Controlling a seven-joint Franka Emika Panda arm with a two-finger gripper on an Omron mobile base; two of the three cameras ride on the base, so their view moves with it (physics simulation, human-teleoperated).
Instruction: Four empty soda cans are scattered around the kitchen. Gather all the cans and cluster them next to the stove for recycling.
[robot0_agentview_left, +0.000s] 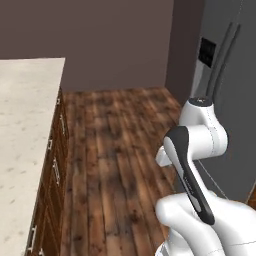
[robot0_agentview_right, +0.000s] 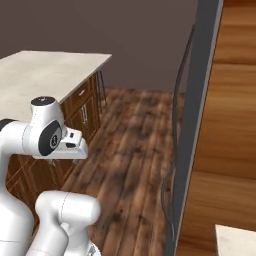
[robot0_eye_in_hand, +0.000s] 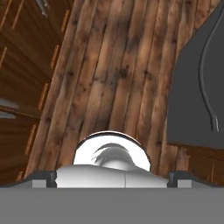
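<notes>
One white arm (robot0_agentview_left: 200, 135), folded at the elbow, rises at 5 o'clock in the left base view and at 8 o'clock in the right base view.

One end effector (robot0_eye_in_hand: 111, 177), its dark fingertips (robot0_eye_in_hand: 43, 177) set wide apart at the lower edge of the hand view; the jaws stand open and grip nothing, pointing down at the floor.

One plank floor (robot0_agentview_left: 115, 150), dark brown wood, running from the base toward 12 o'clock up to the wall.

One pale speckled surface (robot0_agentview_left: 25, 125), an island top, at 9 o'clock in the left base view and at 10 o'clock in the right base view.

One bank of brown cabinet fronts (robot0_agentview_left: 54, 170) with silver handles, under that surface, facing the floor.

One grey refrigerator (robot0_agentview_left: 235, 100), at 3 o'clock in the left base view, with long curved dark handles and a black panel in its door; its door edge stands upright at centre right in the right base view.

One dull brown-grey wall (robot0_agentview_left: 115, 40), at 12 o'clock.

One tall wooden panel (robot0_agentview_right: 230, 100), at 3 o'clock in the right base view, just beside the refrigerator.
</notes>
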